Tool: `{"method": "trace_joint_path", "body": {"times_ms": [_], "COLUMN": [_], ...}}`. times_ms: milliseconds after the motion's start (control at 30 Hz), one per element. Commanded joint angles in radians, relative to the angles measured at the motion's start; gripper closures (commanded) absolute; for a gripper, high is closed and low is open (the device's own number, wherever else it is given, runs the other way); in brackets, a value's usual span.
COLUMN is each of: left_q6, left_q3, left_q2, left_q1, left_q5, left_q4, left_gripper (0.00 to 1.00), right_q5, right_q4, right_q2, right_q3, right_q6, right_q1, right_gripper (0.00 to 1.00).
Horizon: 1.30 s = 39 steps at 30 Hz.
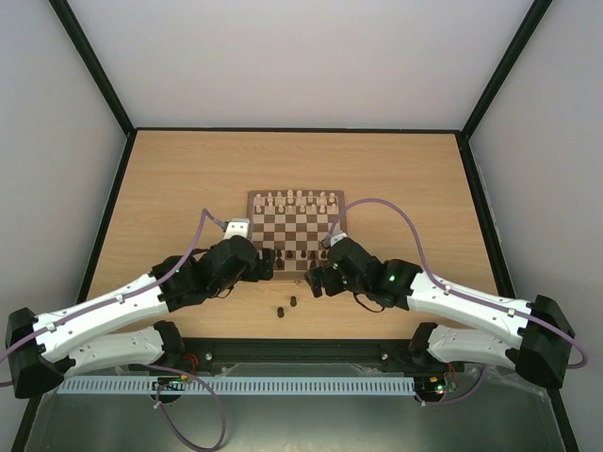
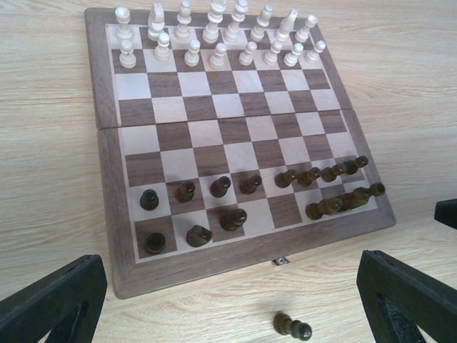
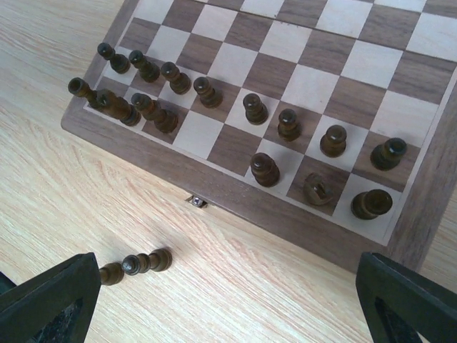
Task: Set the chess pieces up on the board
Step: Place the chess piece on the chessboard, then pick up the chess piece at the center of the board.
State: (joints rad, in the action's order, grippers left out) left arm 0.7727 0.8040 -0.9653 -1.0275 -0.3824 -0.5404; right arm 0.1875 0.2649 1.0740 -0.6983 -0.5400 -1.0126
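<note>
Both grippers hang over the near edge of the board (image 1: 297,231) in the top view, the left gripper (image 1: 264,265) at its near-left corner and the right gripper (image 1: 320,279) at its near-right side, neither carrying anything, while a couple of loose pieces (image 1: 286,306) stand on the table (image 1: 170,188) just in front of the board, between the two arms. From the left wrist, the left gripper (image 2: 228,304) stands with its fingers (image 2: 57,300) spread wide and nothing between them; the dark chess pieces (image 2: 250,184) fill the second row, the back row has a gap near its middle, and the cream-white pieces (image 2: 214,32) line the far side. From the right wrist, the right gripper (image 3: 228,304) is likewise wide apart and empty, with the loose pieces (image 3: 136,264) standing upright close to its left finger. The job looks nearly done: placing is in hand, and the next move calls for descending on a loose piece, pinching it and placing it in the vacant back-row square.
</note>
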Motion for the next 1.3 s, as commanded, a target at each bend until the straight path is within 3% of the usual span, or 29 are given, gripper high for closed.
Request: {"method": "trace_joint_path", "body": {"times_ms": [0, 467, 933, 1267], "left_q6": [-0.003, -0.005, 0.012, 0.016], "left_q3": [-0.027, -0.056, -0.078, -0.085], "left_q2": [0.03, 0.101, 0.099, 0.111], "left_q1": [-0.004, -0.003, -0.003, -0.003], "left_q5": [-0.022, -0.041, -0.047, -0.05], "left_q4": [-0.026, -0.041, -0.036, -0.045], "left_gripper": [0.01, 0.01, 0.01, 0.01], "right_q5": [-0.001, 0.04, 0.033, 0.055], "right_q4": [0.077, 0.122, 0.118, 0.086], "right_q2": [-0.006, 0.0, 0.257, 0.433], "right_q3": [-0.023, -0.028, -0.142, -0.196], "right_q6": [-0.033, -0.069, -0.056, -0.056], "right_q1": [-0.018, -0.05, -0.244, -0.254], "right_gripper": [0.01, 0.01, 0.35, 0.49]}}
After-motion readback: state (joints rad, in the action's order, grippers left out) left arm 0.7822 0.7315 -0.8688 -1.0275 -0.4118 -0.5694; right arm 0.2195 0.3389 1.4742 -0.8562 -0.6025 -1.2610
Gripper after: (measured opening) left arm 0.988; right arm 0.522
